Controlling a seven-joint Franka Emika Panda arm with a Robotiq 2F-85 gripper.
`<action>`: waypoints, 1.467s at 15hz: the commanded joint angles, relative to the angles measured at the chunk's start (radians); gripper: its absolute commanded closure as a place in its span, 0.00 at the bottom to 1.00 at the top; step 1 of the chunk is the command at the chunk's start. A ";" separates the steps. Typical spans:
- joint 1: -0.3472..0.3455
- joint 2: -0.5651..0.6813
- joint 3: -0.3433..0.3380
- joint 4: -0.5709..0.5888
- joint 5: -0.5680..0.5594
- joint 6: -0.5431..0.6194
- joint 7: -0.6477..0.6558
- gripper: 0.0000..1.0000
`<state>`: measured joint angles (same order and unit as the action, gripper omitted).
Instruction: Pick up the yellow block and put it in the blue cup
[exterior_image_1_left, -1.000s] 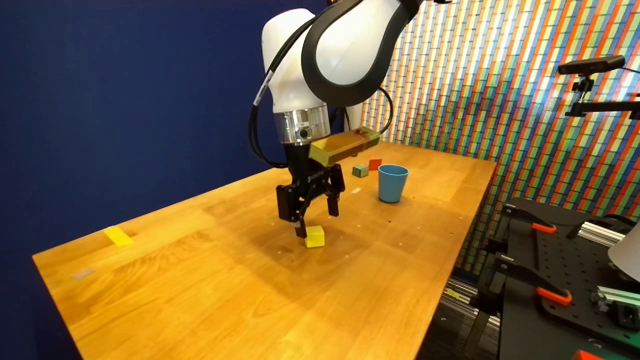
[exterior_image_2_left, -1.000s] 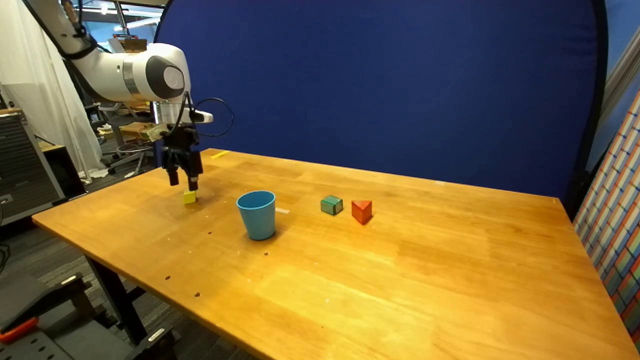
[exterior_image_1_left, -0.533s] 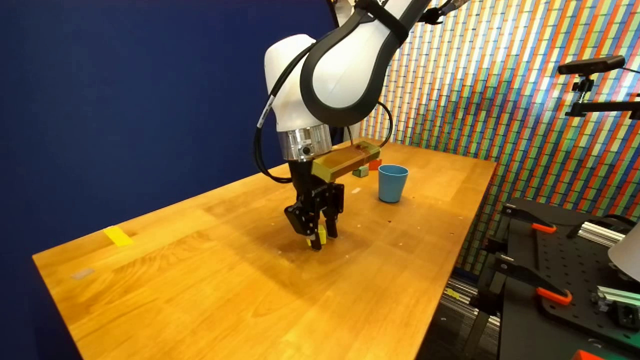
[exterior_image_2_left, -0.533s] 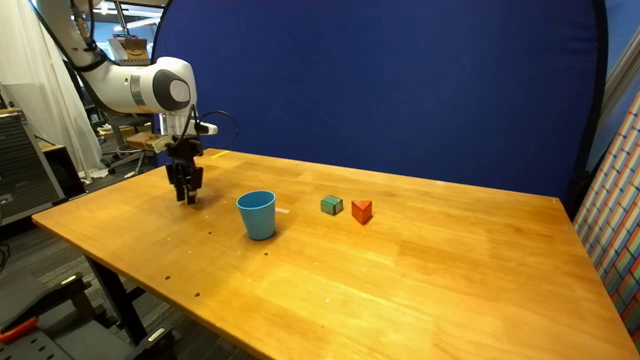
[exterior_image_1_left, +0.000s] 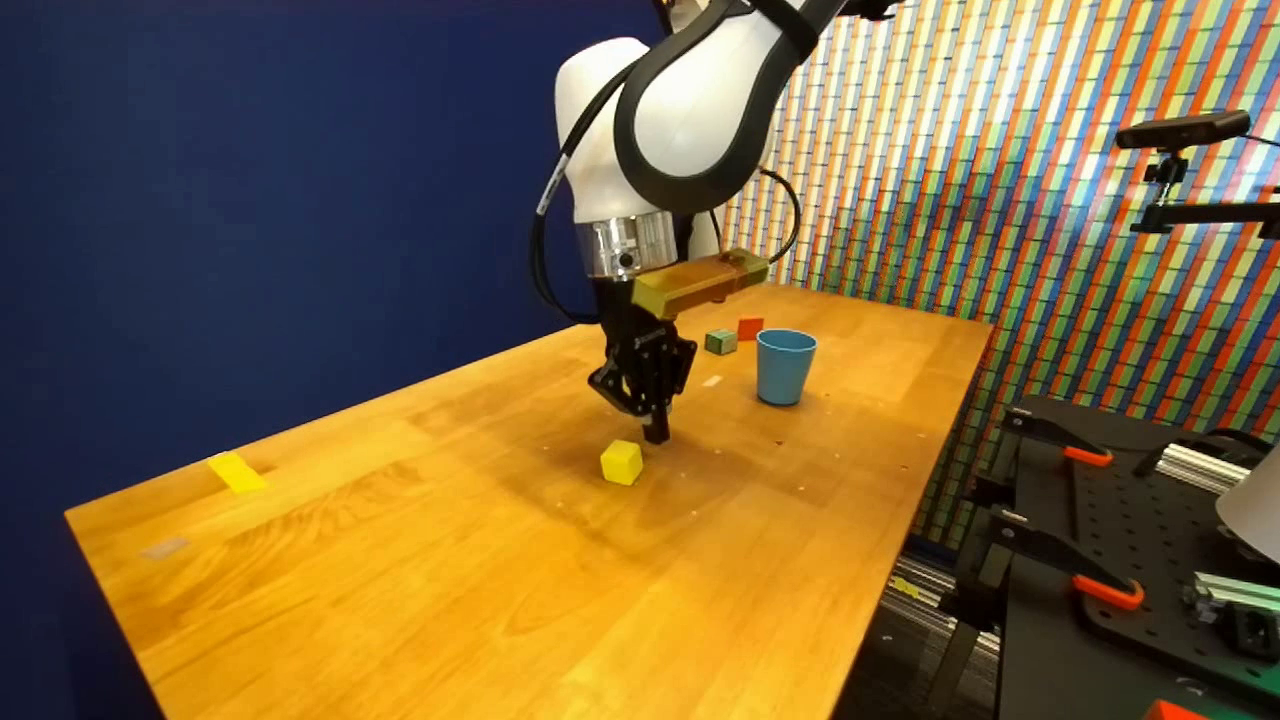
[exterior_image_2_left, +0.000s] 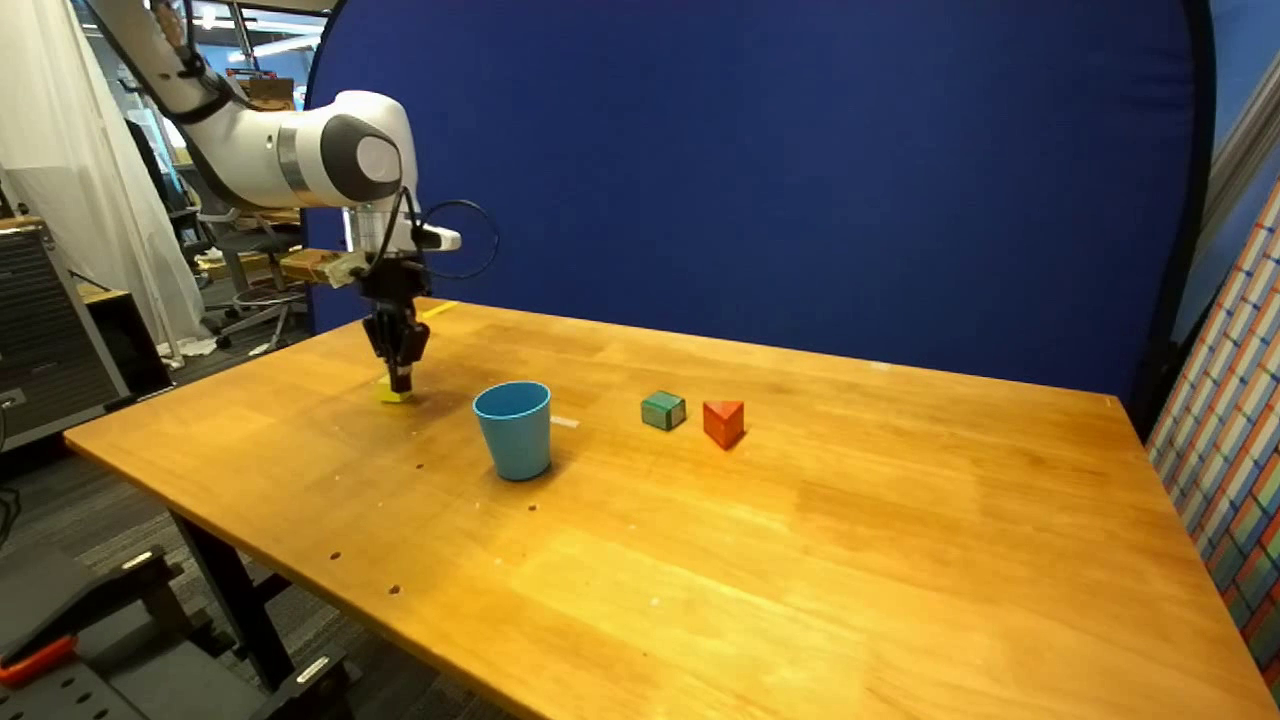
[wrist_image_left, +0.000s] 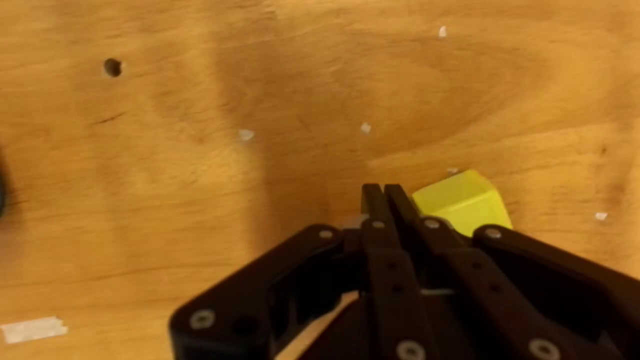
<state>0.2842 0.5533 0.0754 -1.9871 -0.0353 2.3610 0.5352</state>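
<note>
Behind the wooden surface (exterior_image_1_left: 450, 600) rises a blue backdrop (exterior_image_1_left: 280, 220); in an exterior view the yellow block (exterior_image_1_left: 621, 463) is at eight o'clock, just outside my closed hand (exterior_image_1_left: 656, 434), and the blue cup (exterior_image_1_left: 783, 370) stands upright at two o'clock.

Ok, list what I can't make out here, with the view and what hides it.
Yellow block: in an exterior view, partly behind the gripper; in the wrist view, its lower part is behind the gripper.
Blue cup: in both exterior views, its inside bottom is hidden by its wall.
Dark shape: wrist view, cut off by the left edge; can't tell what it is.
Arm: both exterior views, cut off by the top edge.
</note>
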 joint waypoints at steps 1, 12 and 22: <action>0.014 -0.129 -0.051 -0.074 -0.015 -0.033 0.031 0.89; 0.003 -0.207 0.033 -0.103 0.051 -0.015 0.031 0.09; 0.008 0.008 0.049 -0.011 0.069 0.078 -0.073 0.00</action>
<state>0.2866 0.4941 0.1421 -2.0602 0.0259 2.4228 0.5149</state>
